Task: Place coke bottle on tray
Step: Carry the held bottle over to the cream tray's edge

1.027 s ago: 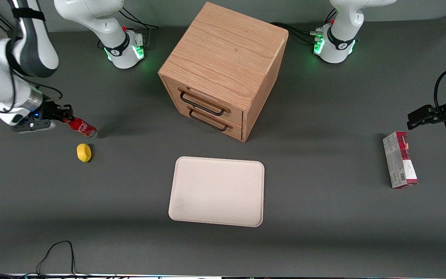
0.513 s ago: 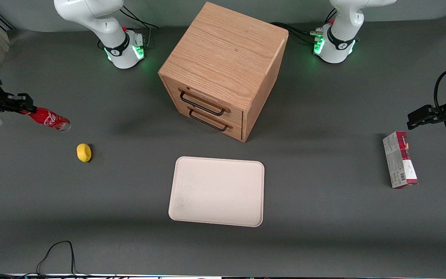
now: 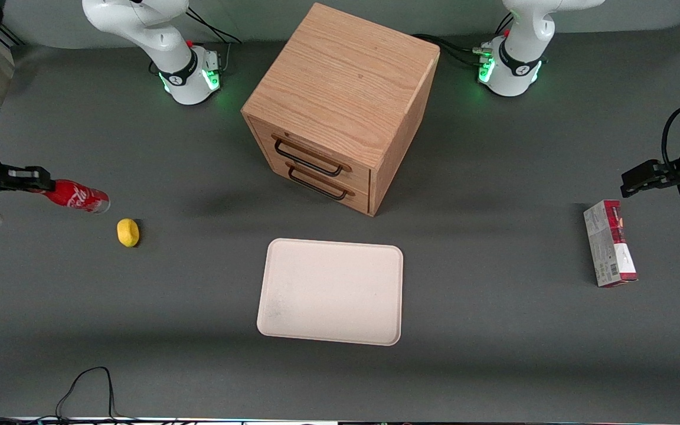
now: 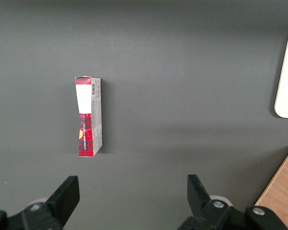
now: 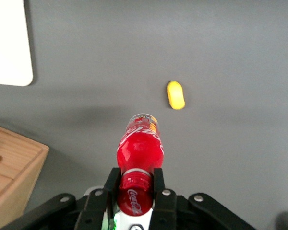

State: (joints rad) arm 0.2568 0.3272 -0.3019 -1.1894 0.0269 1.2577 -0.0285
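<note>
The coke bottle (image 3: 77,198) is a small red bottle with white lettering, held upright in the air at the working arm's end of the table. My gripper (image 3: 34,181) is shut on its red cap end; in the right wrist view the fingers (image 5: 158,179) clamp the cap and neck of the bottle (image 5: 140,148). The cream tray (image 3: 331,291) lies flat on the table in front of the wooden cabinet, nearer the front camera, well away from the bottle. A corner of the tray (image 5: 9,48) shows in the right wrist view.
A small yellow lump (image 3: 128,232) lies on the table just below the bottle, also in the wrist view (image 5: 175,95). The wooden cabinet (image 3: 340,100) with two drawers stands mid-table. A red-and-grey carton (image 3: 609,243) lies toward the parked arm's end.
My gripper lifted the bottle off the table and swung outward toward the table's end, then came slightly lower and nearer the front camera. The bottle stays gripped.
</note>
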